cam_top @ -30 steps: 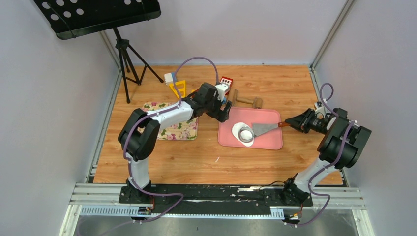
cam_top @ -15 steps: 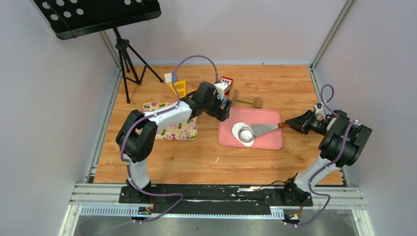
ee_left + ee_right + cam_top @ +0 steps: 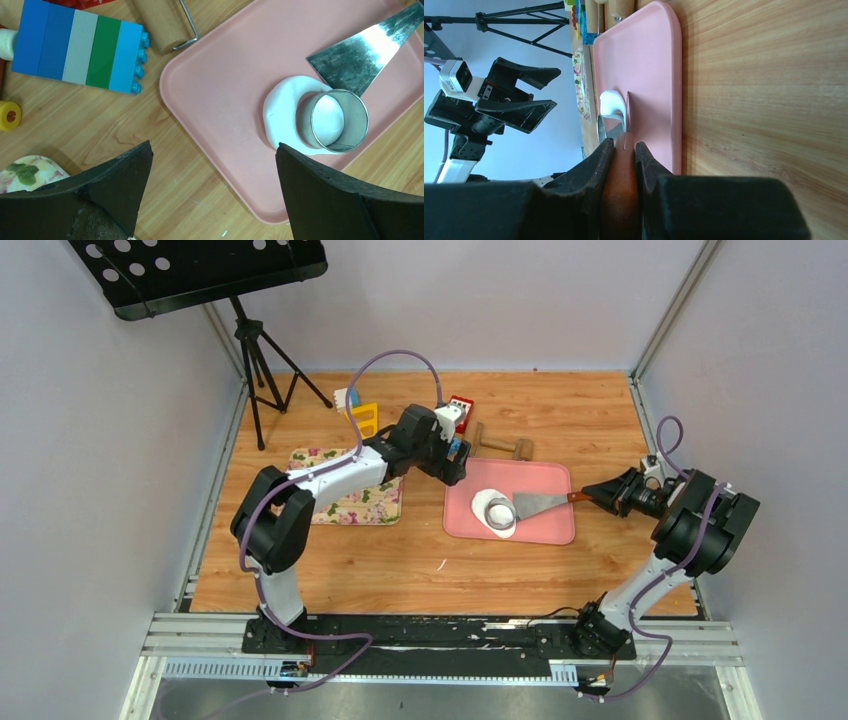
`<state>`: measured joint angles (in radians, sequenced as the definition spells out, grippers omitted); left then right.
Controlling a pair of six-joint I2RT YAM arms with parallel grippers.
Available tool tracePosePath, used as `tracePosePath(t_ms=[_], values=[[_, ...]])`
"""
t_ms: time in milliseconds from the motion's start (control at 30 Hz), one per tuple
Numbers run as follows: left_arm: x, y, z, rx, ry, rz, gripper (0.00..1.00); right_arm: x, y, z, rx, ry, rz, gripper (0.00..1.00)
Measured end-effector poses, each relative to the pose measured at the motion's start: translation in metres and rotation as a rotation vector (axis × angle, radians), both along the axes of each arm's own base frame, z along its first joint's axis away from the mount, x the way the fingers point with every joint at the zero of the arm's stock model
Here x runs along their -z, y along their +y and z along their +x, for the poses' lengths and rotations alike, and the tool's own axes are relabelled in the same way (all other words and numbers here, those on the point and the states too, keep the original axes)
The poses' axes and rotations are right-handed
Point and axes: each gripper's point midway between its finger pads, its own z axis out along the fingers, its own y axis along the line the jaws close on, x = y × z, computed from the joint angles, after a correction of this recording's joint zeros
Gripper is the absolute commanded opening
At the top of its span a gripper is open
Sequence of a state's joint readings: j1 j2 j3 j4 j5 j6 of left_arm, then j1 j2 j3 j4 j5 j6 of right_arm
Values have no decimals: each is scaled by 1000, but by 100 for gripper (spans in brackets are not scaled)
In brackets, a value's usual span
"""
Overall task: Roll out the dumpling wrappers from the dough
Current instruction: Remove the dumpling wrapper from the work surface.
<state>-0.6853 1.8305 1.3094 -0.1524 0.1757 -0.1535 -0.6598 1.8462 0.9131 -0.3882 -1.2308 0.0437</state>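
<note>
A flattened white dough sheet (image 3: 280,105) lies on the pink tray (image 3: 225,90). A small metal ring (image 3: 305,120) stands on the sheet, and a round white patch (image 3: 327,112) shows inside it. I cannot tell whether that patch is cut free as a wrapper. My right gripper (image 3: 624,144) is shut on the brown handle (image 3: 621,190) of a spatula. The spatula's metal blade (image 3: 360,50) lies on the tray with its edge against the ring. My left gripper (image 3: 214,146) is open and empty, hovering over the tray's left edge (image 3: 455,465).
A wooden rolling pin (image 3: 503,447) lies just behind the tray. A coloured block (image 3: 80,47), a red-and-white toy (image 3: 460,407) and a yellow piece (image 3: 365,418) sit near my left wrist. A floral tray (image 3: 360,502) lies to the left. A tripod stand (image 3: 255,350) stands far left.
My left gripper has hardly moved. My right wrist has shifted a little to the right and down, still holding the spatula. The dough and ring have not moved.
</note>
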Motion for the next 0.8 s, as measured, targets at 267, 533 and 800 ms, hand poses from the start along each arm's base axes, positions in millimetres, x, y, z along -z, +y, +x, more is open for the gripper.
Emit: tracePosePath(t_ms=[267,533,800], values=[[-4,0,0,1,-8,-4,100,6,3,-2,-11,10,42,0],[-5,0,0,2,-9,-5,100,6,5,-4,-19,1,63,0],[-5,0,0,2,-11,-6,100,3,6,-4,-25,-12,73,0]])
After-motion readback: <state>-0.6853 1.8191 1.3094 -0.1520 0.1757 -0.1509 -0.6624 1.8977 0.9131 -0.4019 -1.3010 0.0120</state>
